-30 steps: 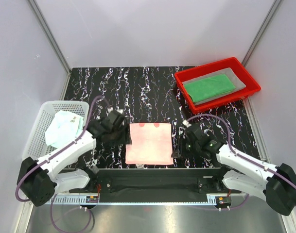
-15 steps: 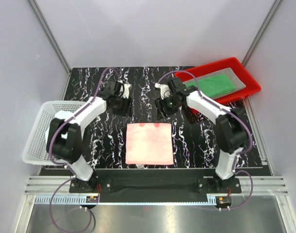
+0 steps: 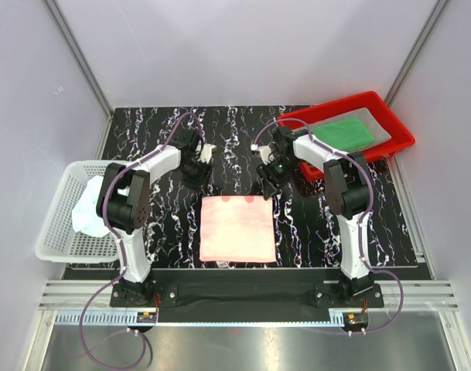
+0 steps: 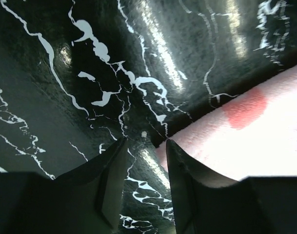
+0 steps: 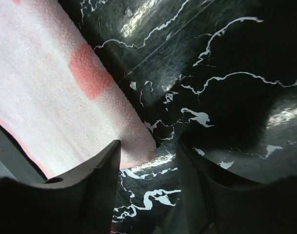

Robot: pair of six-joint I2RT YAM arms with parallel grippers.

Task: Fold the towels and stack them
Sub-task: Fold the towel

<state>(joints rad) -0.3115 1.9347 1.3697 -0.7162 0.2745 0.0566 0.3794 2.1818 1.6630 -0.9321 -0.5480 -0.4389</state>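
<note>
The pink towel (image 3: 237,229) lies flat in the middle of the black marbled table. My left gripper (image 3: 195,175) hovers open at its far left corner; in the left wrist view the pink towel (image 4: 246,141) reaches the right finger (image 4: 180,170) and the towel's corner shows in the gap of the gripper (image 4: 146,146). My right gripper (image 3: 266,185) is open at the far right corner, and that corner of the pink towel (image 5: 138,139) lies between the fingers of the gripper (image 5: 147,146). A green towel (image 3: 343,133) rests folded on a grey one (image 3: 380,132). A pale towel (image 3: 86,210) sits crumpled in the basket.
The red tray (image 3: 401,141) with the green and grey towels stands at the back right, just beyond my right arm. A white lattice basket (image 3: 61,232) sits at the left table edge. Grey walls enclose the table on three sides.
Both arms swung from the towel's near sides out to its far corners and came down close to them. The left jaws have narrowed somewhat. The pink towel has not moved.
</note>
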